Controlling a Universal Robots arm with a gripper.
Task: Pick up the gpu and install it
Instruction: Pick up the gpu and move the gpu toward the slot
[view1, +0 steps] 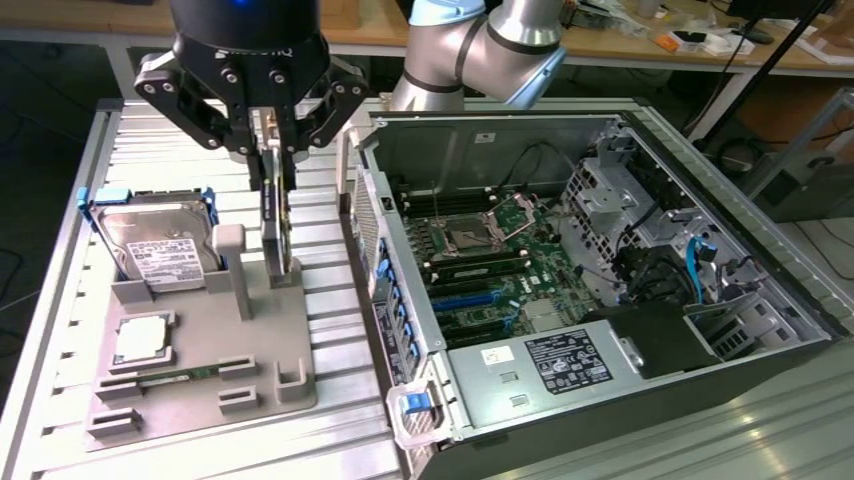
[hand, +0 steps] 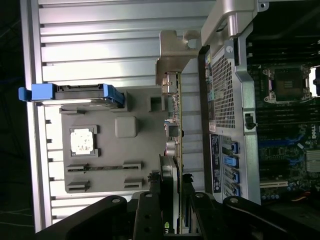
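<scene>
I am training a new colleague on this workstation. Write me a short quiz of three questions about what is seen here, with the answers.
1. True or false: the gpu lies flat inside the computer case.
2. Which part stands upright in the gray holder, on the exterior view's left of the gpu?
A) the hard drive in a blue frame
B) the memory stick
C) the processor chip
3. Fill in the missing word: the fingers are closed on the ____ edge of the gpu.

Key: 1 false, it is held upright in the air; 2 A; 3 top.
</scene>
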